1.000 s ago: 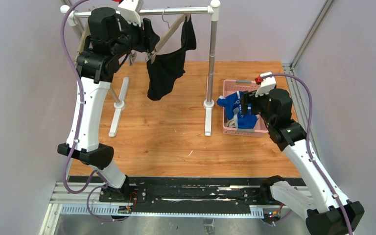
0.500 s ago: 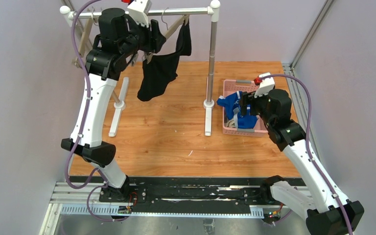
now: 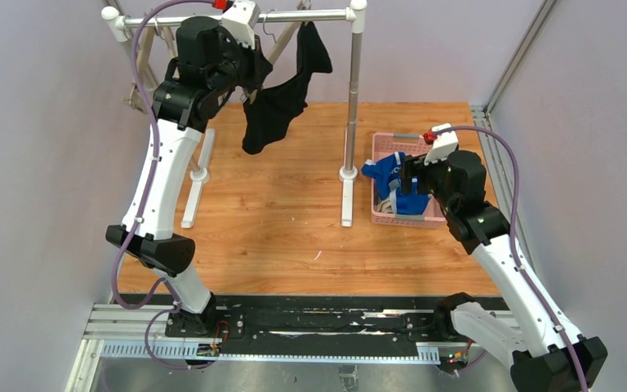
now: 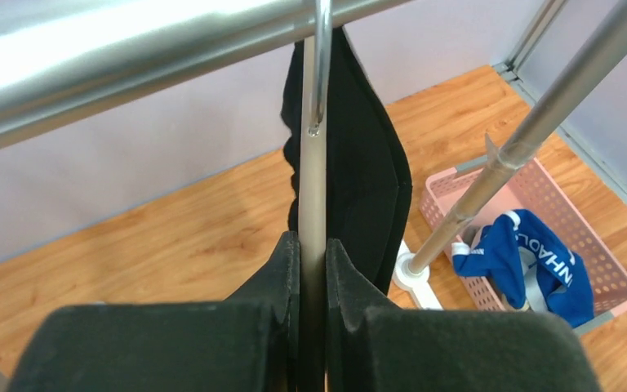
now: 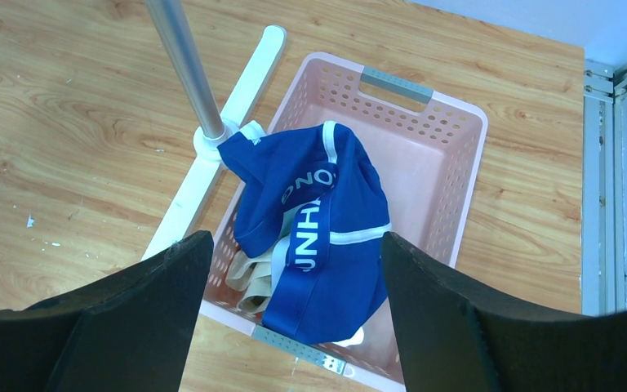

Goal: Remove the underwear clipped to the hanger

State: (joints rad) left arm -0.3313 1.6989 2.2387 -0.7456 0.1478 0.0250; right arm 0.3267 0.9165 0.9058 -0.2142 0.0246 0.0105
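The black underwear (image 3: 277,110) hangs from the beige hanger (image 3: 286,39) on the rail, and in the left wrist view the same black underwear (image 4: 367,163) drapes just behind the hanger's bar (image 4: 313,188). My left gripper (image 4: 313,241) is shut on that bar, high under the rail (image 3: 253,77). The blue underwear (image 5: 318,220) with white lettering lies in the pink basket (image 5: 449,163), on top of a piece with a beige waistband (image 5: 253,278). My right gripper (image 5: 295,237) hangs open just above the basket (image 3: 408,175), holding nothing.
A silver rail (image 3: 294,16) runs across the back on a metal post (image 3: 353,98) with white feet (image 3: 347,204) on the wooden table. The basket (image 3: 392,143) sits right of the post. Grey walls and an aluminium frame (image 3: 490,147) close the sides.
My left arm has moved right and slightly down along the rail, and its jaws have shut on the hanger. The black underwear swung with it. The right arm has stayed still.
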